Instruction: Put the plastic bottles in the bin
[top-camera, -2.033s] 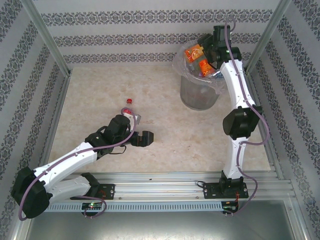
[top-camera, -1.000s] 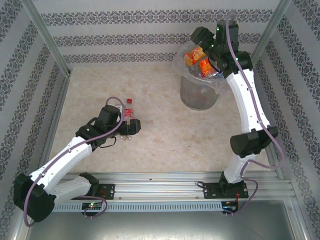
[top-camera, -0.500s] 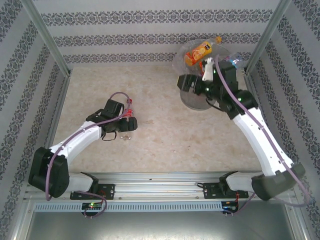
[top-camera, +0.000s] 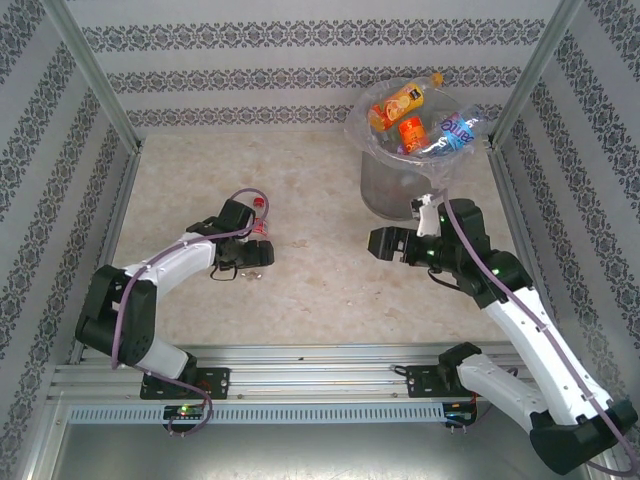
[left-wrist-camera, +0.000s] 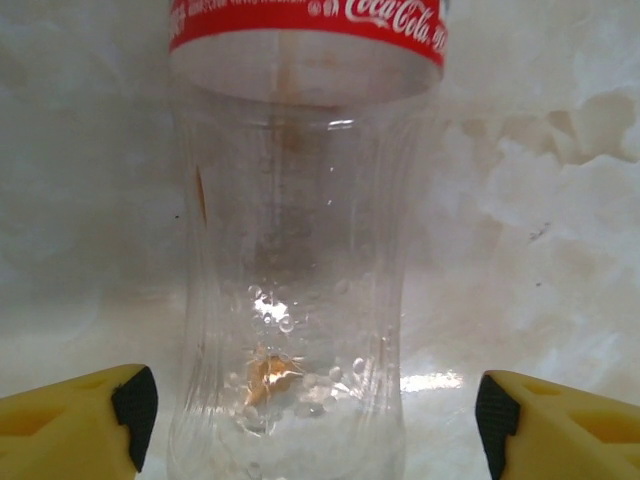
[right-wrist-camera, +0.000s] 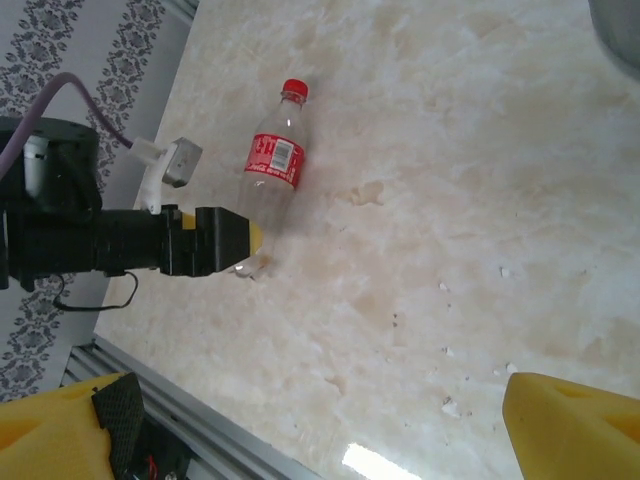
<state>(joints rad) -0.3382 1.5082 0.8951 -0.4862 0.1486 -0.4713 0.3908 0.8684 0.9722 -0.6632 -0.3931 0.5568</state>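
Note:
A clear plastic bottle (right-wrist-camera: 272, 175) with a red label and red cap (top-camera: 260, 203) lies on the table, left of centre. My left gripper (top-camera: 258, 250) is open, its yellow fingers (left-wrist-camera: 80, 420) on either side of the bottle's base (left-wrist-camera: 290, 300) with a gap on both sides. The tall grey bin (top-camera: 398, 190) stands at the back right, and several bottles with orange labels (top-camera: 392, 105) and a blue label (top-camera: 455, 130) are heaped on its clear bag. My right gripper (top-camera: 382, 243) hovers open and empty in front of the bin, over the middle of the table.
The marble-patterned table (right-wrist-camera: 480, 200) has small white crumbs on it near my right gripper. Patterned walls and metal posts (top-camera: 95, 80) enclose the table. An aluminium rail (top-camera: 320, 360) runs along the near edge.
My right arm has swung away from the bin's top and come down in front of it, empty. My left gripper has closed in on the red-label bottle's base.

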